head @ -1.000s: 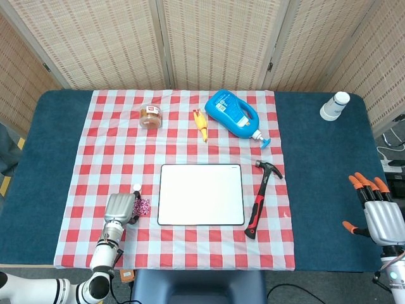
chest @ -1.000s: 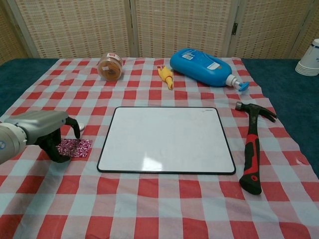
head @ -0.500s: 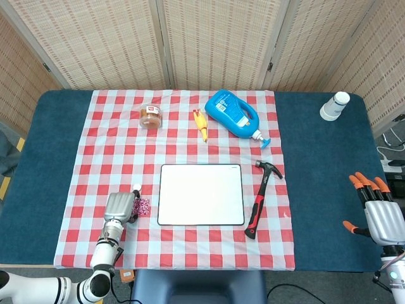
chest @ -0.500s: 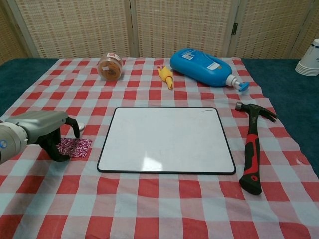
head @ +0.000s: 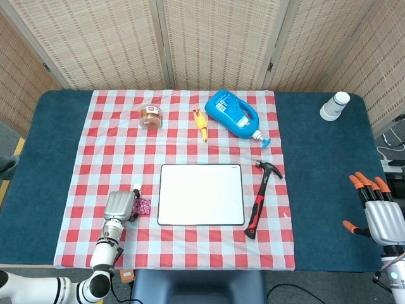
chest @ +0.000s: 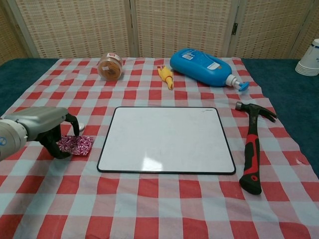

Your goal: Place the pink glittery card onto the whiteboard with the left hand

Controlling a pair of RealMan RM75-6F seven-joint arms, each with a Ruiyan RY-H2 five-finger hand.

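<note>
One card [chest: 76,145], pink and glittery: your left hand [chest: 47,130] pinches it at its left edge, just above the cloth. Whiteboard [chest: 167,140] lies immediately right of that hand. Right hand [head: 381,214] idle, fingers spread, far off.

Left hand [chest: 37,128]: silver-grey metal shell, black fingers [chest: 59,147]; forearm of white rounded segments with a black joint ring. Right hand [head: 378,215]: silver ribbed back, orange fingertips [head: 359,183], white wrist below.
</note>
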